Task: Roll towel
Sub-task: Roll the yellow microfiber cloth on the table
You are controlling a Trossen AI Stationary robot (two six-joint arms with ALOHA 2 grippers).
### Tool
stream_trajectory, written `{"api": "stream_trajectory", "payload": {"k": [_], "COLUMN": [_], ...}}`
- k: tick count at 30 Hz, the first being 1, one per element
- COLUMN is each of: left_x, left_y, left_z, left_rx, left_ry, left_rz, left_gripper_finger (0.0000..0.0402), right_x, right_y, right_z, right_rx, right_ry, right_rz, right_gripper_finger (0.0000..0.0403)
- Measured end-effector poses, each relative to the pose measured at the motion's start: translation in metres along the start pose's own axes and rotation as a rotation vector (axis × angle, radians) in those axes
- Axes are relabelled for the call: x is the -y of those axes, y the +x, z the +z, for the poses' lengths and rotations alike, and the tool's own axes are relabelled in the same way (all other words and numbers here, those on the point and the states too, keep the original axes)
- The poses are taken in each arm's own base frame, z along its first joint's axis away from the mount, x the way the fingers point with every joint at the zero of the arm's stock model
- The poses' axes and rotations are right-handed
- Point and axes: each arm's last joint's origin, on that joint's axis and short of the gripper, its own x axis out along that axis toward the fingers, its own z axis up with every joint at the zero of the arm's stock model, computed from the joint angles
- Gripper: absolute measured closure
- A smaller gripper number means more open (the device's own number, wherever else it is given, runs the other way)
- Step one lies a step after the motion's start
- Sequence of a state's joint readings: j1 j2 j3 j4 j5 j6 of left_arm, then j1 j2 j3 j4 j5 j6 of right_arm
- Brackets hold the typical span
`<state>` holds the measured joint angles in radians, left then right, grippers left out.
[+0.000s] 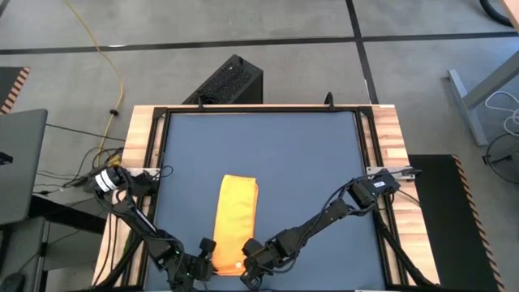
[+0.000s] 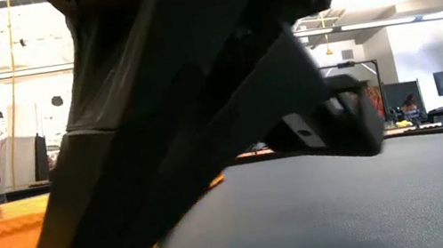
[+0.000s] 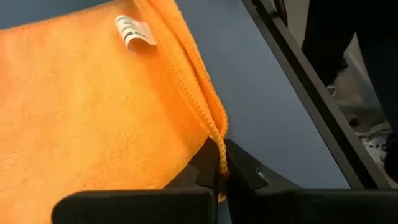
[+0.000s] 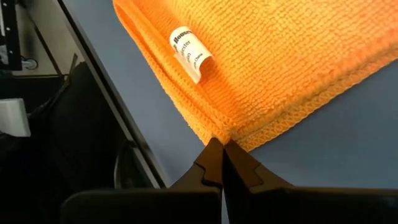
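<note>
While both grippers, left gripper (image 3: 217, 177) and right gripper (image 4: 222, 163), pinch its near corners, the folded orange towel (image 1: 236, 221) lies flat.

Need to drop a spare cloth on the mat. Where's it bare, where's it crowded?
Bare: the mat beyond the towel up to the far frame, and the strips either side of it. Crowded: the near edge, where the left gripper and right gripper each pinch a towel corner.

Towel (image 1: 236, 219) on the table (image 1: 308, 162), left claw (image 1: 206, 261) and right claw (image 1: 250, 258) at its near corners.
</note>
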<state>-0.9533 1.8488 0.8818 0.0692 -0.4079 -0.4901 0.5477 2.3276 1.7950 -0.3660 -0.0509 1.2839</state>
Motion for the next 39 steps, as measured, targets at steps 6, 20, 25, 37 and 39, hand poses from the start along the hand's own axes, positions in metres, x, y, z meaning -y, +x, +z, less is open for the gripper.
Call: {"api": "stream_trajectory", "payload": {"k": [6, 20, 25, 37, 39], "left_x": [-0.010, -0.010, 0.008, 0.047, 0.043], "left_y": [0.004, -0.049, -0.071, -0.034, -0.030], "left_z": [0.002, 0.013, 0.012, -0.003, -0.004], "left_rx": [-0.072, -0.123, 0.009, 0.238, 0.217], "left_ry": [-0.017, 0.034, 0.129, 0.672, 0.719], "left_rz": [-0.065, -0.105, -0.060, 0.022, 0.042], "left_gripper_finger": [0.0388, 0.0282, 0.0283, 0.0285, 0.0285], "right_x": [0.000, 0.000, -0.001, -0.003, -0.003], "right_y": [0.000, 0.000, 0.000, 0.000, 0.000], "right_z": [-0.001, 0.000, 0.000, 0.002, 0.003], "right_rx": [-0.001, 0.024, 0.047, 0.059, 0.060], "right_ry": [0.009, 0.052, 0.061, 0.077, 0.076], "right_rz": [0.000, 0.000, -0.003, 0.021, 0.027], "right_gripper_finger": [0.0383, 0.0383, 0.0383, 0.0383, 0.0383]}}
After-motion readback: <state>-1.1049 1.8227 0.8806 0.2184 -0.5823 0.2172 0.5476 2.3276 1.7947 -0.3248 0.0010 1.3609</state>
